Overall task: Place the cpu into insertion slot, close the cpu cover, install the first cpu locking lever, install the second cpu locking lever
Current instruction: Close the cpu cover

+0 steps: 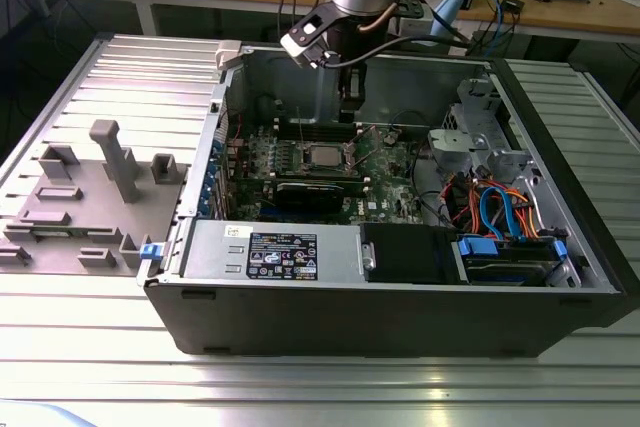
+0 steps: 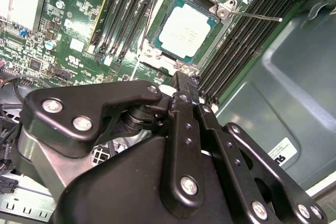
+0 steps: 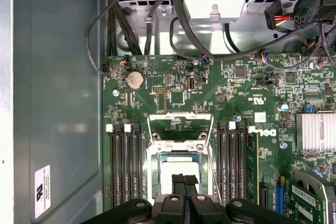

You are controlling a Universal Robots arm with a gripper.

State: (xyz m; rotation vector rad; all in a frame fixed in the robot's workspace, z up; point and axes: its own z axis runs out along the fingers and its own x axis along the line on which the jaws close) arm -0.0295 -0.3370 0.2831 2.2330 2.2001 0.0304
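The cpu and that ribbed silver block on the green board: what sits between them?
In the first wrist view, a row of long black slots lies between the cpu and the ribbed silver block.

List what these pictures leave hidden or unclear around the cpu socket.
1. First wrist view: the tool covers one edge of the cpu and the insertion slot.
2. First wrist view: seen from above, the tilt of the cpu cover is unclear.
3. Second wrist view: the tool's body hides much of the green board.
4. Exterior view: the cpu is too small to show whether it sits flush.
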